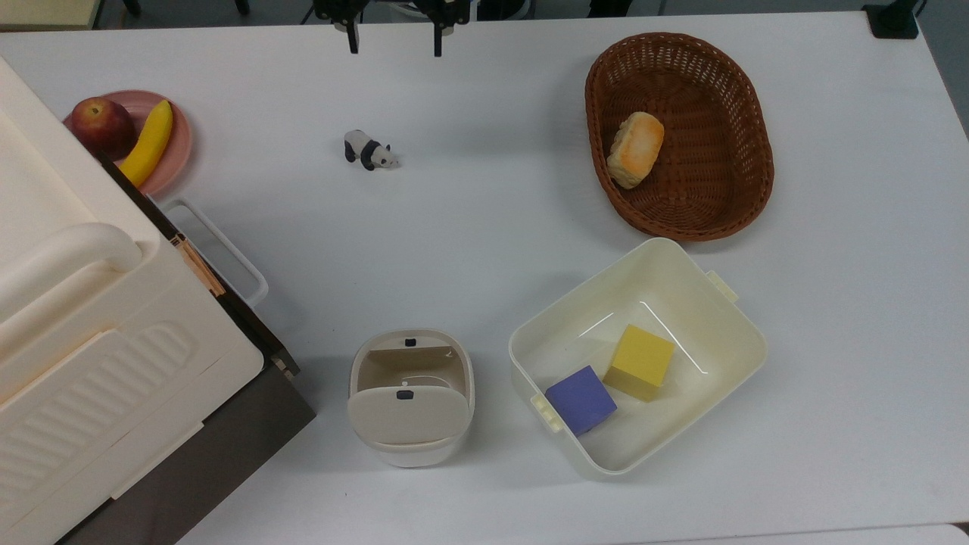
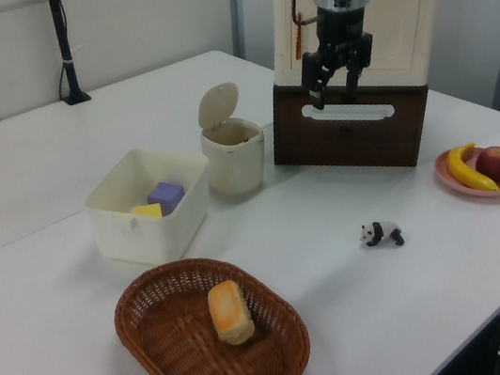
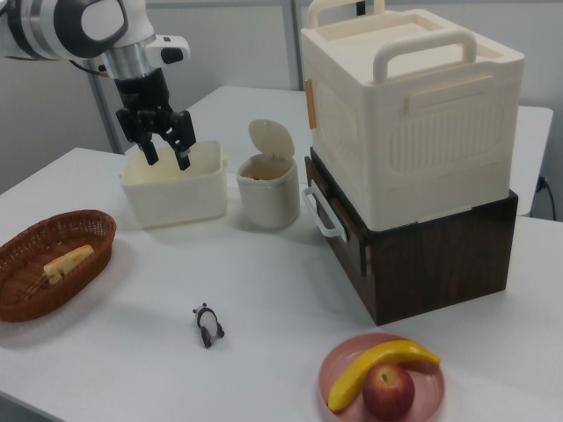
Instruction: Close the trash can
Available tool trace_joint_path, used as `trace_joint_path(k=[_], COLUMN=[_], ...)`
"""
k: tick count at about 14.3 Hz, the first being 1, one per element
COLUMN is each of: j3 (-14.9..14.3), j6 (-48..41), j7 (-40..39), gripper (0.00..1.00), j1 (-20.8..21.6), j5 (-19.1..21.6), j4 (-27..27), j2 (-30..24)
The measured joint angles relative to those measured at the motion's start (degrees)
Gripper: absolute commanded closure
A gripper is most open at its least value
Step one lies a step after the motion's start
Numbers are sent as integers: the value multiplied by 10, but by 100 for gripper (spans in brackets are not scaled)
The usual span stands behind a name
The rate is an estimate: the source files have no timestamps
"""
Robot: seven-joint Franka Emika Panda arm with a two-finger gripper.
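Left view: claw (image 2: 333,91) hovering open, empty, well apart from small cream-white rounded plastic trash can (image 2: 235,157); fingers starting to close; next pressing upright lid (image 2: 218,105) down.

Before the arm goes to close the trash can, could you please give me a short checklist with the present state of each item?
1. Trash can upright on the table: ok.
2. Lid closed: not ok; it stands raised at the hinge.
3. Tool empty with fingers apart: ok.
4. Tool near the lid: not ok; it hangs high, well away from the lid.
5. Space around the trash can: ok; the tub and the dark cabinet stand apart from it.
6. Anything poking out of the opening: ok, nothing.
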Motion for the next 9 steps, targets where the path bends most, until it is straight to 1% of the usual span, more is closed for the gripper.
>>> trace_joint_path(k=[2,9], j3=[0,0], j6=[0,1], j7=[0,0], gripper=[100,100], j1=[0,0], j5=[0,12], j4=[0,0], j2=[0,1])
